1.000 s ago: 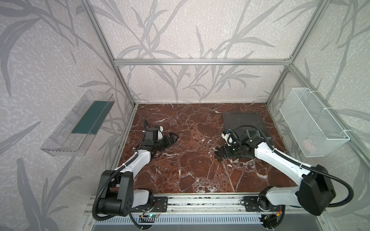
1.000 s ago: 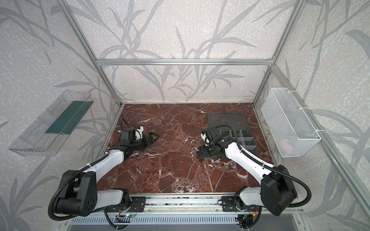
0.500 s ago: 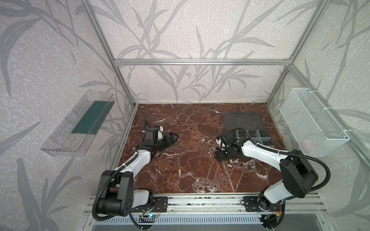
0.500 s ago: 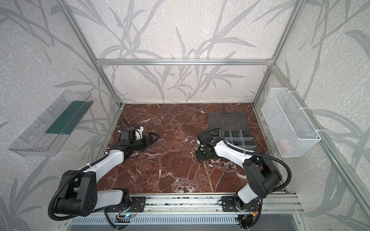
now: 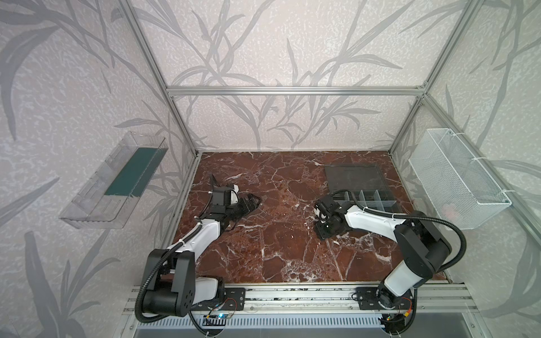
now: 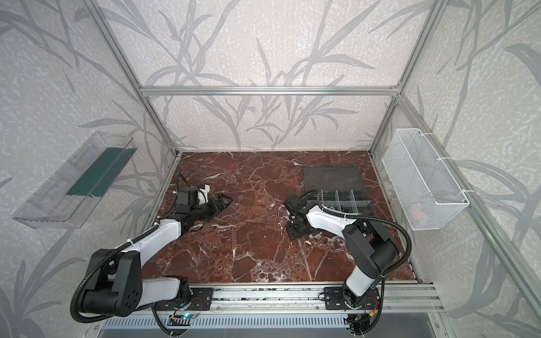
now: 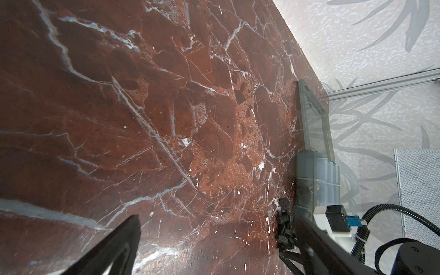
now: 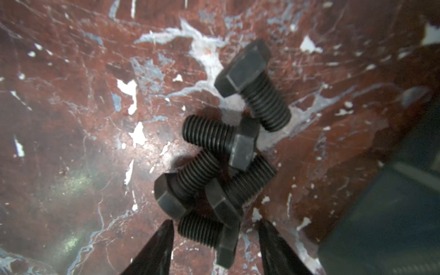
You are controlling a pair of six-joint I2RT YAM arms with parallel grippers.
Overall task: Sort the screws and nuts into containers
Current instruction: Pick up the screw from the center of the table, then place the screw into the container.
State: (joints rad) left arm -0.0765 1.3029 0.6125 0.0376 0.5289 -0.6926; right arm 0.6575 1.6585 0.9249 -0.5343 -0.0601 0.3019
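Several black hex-head screws [image 8: 228, 147] lie in a loose pile on the red marble floor; they also show in the left wrist view as a small dark pile of screws [image 7: 284, 223]. My right gripper [image 8: 215, 235] points down over the pile, open, its two tips on either side of the nearest screw [image 8: 204, 234] with a gap at the head end. In both top views the right gripper [image 5: 326, 229] [image 6: 296, 229] stands just left of the containers [image 5: 371, 199] [image 6: 345, 200]. My left gripper [image 5: 252, 202] [image 7: 216, 219] rests open and empty at the left. The nuts are out of view.
The organiser's flat lid [image 5: 352, 177] lies open behind its compartments. A white wire-mesh basket [image 5: 456, 178] hangs on the right wall and a clear tray with a green strip [image 5: 117, 181] on the left wall. Aluminium frame posts edge the floor.
My right arm's elbow swung in to the left. Its gripper stayed over the screw pile and its jaws narrowed. The left arm has not moved.
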